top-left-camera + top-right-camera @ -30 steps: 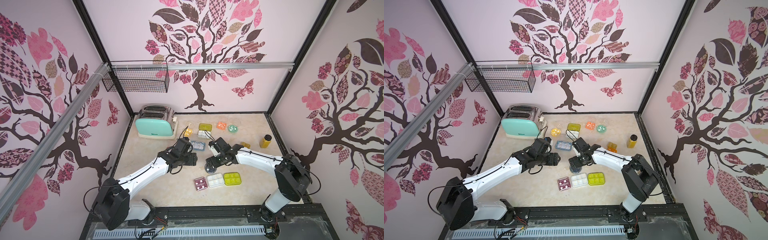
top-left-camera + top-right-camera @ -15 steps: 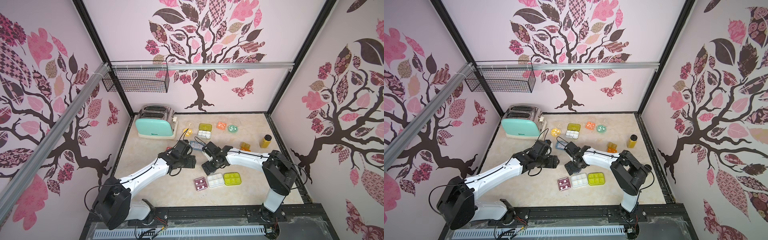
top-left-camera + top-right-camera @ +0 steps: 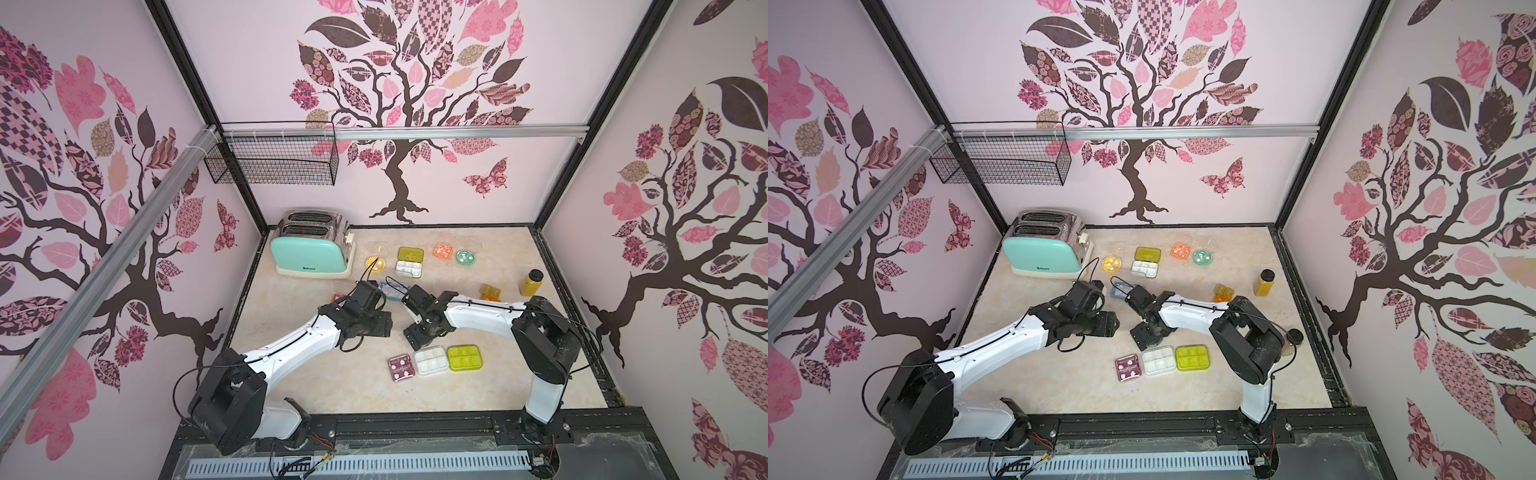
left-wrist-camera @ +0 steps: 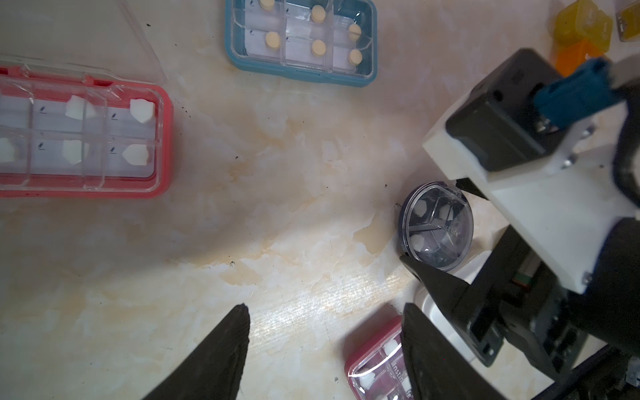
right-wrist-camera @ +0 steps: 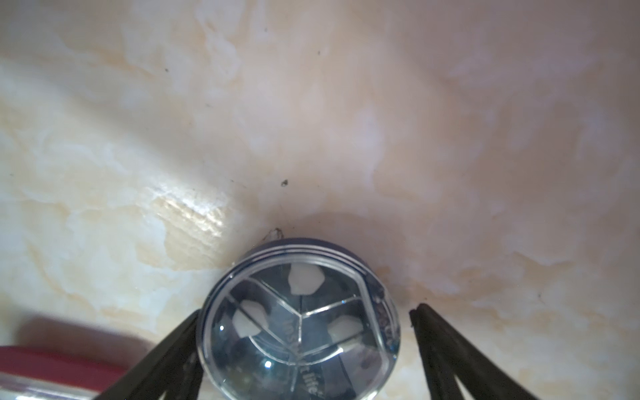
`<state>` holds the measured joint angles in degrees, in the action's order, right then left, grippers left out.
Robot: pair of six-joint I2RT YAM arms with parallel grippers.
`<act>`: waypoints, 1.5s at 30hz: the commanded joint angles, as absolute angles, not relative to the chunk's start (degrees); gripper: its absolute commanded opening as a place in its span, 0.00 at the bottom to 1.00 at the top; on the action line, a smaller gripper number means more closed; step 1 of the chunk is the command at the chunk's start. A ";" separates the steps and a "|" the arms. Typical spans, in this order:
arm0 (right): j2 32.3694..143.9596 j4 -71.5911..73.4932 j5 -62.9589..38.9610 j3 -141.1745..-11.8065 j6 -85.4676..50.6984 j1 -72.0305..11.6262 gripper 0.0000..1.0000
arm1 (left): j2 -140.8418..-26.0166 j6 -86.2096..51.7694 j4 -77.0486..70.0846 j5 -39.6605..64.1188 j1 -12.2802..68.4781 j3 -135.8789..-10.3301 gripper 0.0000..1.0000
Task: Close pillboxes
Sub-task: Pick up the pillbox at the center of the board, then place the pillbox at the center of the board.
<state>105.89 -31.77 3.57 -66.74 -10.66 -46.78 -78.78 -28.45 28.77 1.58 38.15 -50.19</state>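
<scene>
A navy round pillbox (image 5: 299,322) with a clear lid lying over it sits between the fingers of my right gripper (image 3: 419,337). The jaws are open: one finger touches its side, the other stands a little off. My left gripper (image 4: 325,306) hangs open over bare table beside it. A maroon box (image 4: 374,360), lid down, lies by one of the left gripper's fingers. A pink-red box (image 4: 162,138) has its clear lid swung back. A blue box (image 4: 301,38) holds tan pills. White (image 3: 431,360) and yellow-green (image 3: 464,357) boxes lie next to the maroon box (image 3: 401,366).
At the back stand a mint toaster (image 3: 311,249), a yellow round box (image 3: 374,263), a white box with an olive lid (image 3: 409,268), an orange box (image 3: 444,250) and a mint round box (image 3: 465,257). An amber bottle (image 3: 531,282) and orange-yellow blocks (image 3: 490,292) sit right.
My right arm's elbow swung left and its gripper came down around the navy round box, jaws narrowing a little. The left arm shifted slightly.
</scene>
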 commanded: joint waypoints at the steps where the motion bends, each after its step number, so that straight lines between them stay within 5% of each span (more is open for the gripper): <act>1: 107.51 -32.28 1.48 -68.75 -10.47 -47.02 0.86 | -78.97 -28.26 27.69 1.33 37.84 -50.19 0.71; 19: 104.68 -36.34 8.98 -68.79 -14.09 -45.86 0.77 | -77.24 -29.00 27.60 -0.42 37.83 -48.46 0.71; 40: 82.00 -35.20 5.43 -43.26 -25.24 -14.94 0.73 | -77.10 -28.73 25.14 -0.62 37.72 -47.22 0.70; 45: 79.95 -37.79 4.89 -40.25 -28.14 -13.80 0.73 | -76.48 -28.48 24.55 -0.61 37.71 -46.00 0.69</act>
